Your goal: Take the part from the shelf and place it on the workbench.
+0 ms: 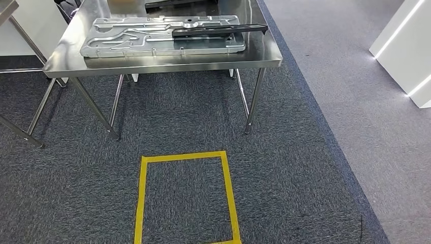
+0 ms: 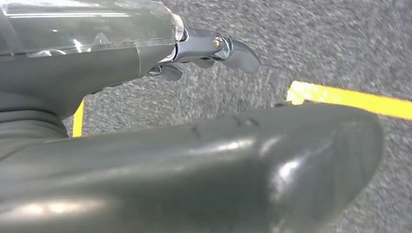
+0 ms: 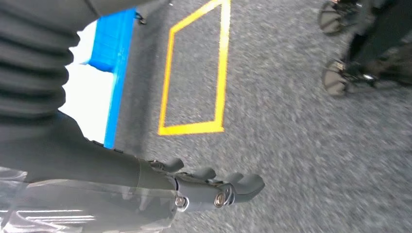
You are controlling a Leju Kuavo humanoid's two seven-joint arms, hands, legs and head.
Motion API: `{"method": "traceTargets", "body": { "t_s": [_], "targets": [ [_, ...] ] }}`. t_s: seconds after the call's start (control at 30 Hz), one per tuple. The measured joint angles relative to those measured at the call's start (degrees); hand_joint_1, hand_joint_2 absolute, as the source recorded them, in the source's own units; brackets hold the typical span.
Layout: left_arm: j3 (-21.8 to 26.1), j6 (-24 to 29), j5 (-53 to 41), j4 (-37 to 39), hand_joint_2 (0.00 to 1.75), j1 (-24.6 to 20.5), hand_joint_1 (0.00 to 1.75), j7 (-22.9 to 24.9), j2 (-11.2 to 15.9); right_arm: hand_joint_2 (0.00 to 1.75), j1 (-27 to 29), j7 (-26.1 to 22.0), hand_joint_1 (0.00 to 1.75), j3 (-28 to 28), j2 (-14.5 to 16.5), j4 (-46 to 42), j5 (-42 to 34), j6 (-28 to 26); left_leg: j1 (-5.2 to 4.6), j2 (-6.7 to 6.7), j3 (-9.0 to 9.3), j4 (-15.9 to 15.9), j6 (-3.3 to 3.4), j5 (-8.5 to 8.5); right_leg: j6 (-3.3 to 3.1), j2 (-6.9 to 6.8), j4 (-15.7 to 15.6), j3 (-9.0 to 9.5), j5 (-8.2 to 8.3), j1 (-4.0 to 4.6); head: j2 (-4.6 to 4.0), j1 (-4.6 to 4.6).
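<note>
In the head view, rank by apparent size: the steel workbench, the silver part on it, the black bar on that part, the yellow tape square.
1. steel workbench
2. silver part
3. yellow tape square, nearer the camera and cut off below, so this rank is unsure
4. black bar

Workbench (image 1: 167, 63), twelve o'clock: polished steel, mirror-glossy. On it, the part (image 1: 152, 38): matt cast grey metal; black strip (image 1: 218, 29) looks like matt plastic. Carpet (image 1: 284, 168): rough grey weave; tape (image 1: 229, 193) smooth yellow. My left hand (image 2: 214, 48): smooth, semi-gloss grey.
</note>
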Motion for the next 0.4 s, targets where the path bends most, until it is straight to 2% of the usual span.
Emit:
{"method": "traceTargets", "body": {
  "t_s": [0.03,0.1,0.13,0.23,0.37,0.4],
  "targets": [
    [0.0,0.1,0.0,0.0,0.44,0.0,0.0,0.1,0.0,1.75,0.0,0.3,0.0,-0.1,0.0,0.0,0.0,0.0,-0.13,-0.01,-0.02,0.0,0.13,0.04,-0.28,0.0,-0.1,0.01,0.1,-0.06,0.0,0.0],
    [0.0,0.2,0.1,0.0,1.31,0.0,0.0,0.3,0.0,1.75,0.0,0.6,0.0,-0.3,0.0,0.0,-0.2,0.1,-0.32,-0.01,-0.09,0.0,0.4,0.12,0.09,0.01,-0.3,0.06,0.37,-0.22,0.0,0.0],
    [0.0,0.3,0.2,0.0,1.75,0.0,0.0,0.4,0.0,1.31,0.0,0.5,0.0,-0.4,0.0,0.0,-0.2,0.1,-0.38,0.0,-0.13,0.0,0.49,0.15,0.29,0.02,-0.4,0.08,0.48,-0.28,0.0,0.0],
    [0.0,0.4,0.3,0.0,1.75,-0.1,0.0,0.5,0.0,0.0,0.0,-0.3,0.0,-0.8,0.0,0.0,-0.2,0.4,-0.5,0.02,-0.25,0.1,0.76,0.2,0.93,0.03,-0.7,0.09,0.72,-0.4,0.0,0.0],
    [0.0,0.6,0.4,0.0,1.75,-0.1,0.0,0.5,0.1,1.75,-0.1,-1.0,0.0,-1.3,0.0,0.0,-0.2,0.6,-0.59,0.02,-0.31,0.1,0.95,0.2,1.82,0.03,-0.8,0.08,0.81,-0.51,0.0,0.0],
    [0.0,0.7,0.4,0.0,1.75,-0.1,0.0,0.5,0.1,1.75,-0.1,-1.0,0.0,-1.4,0.0,0.0,-0.2,0.6,-0.6,0.02,-0.31,0.1,0.95,0.2,1.86,0.03,-0.8,0.08,0.81,-0.52,0.0,0.0]
  ]
}}
